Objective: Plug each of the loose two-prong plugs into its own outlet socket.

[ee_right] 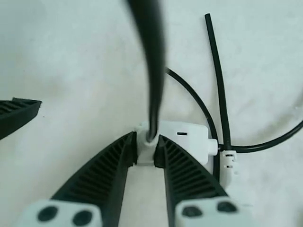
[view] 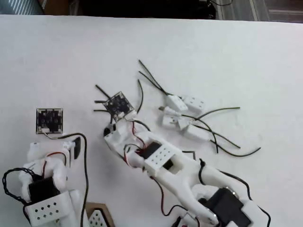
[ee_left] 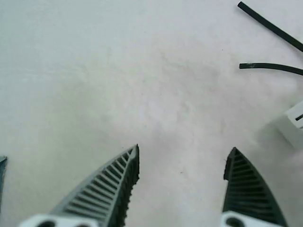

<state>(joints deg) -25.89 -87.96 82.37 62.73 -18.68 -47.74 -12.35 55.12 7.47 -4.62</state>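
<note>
- A white table [view: 227, 52] is stretching out in front of me, with a dark background showing beyond its far edge
- The right gripper [ee_right: 146, 144] is clamping its fingers closed on one end of a white plug [ee_right: 182, 139], low at the tabletop about mid-table, and the plug's black cord [ee_right: 149, 61] is rising close past the wrist camera
- Just above it, the right arm's own black square camera board is mounted, with short black wires poking out toward the left edge
- The left gripper [ee_left: 184, 150] is hanging wide open over bare table near the front left corner, gripping nothing
- The left arm's own black square camera board is sitting near the left edge, mounted on the arm
- A heap of white plugs and sockets [view: 182, 113] is lying right of centre, its thin black cords trailing toward the right edge
</note>
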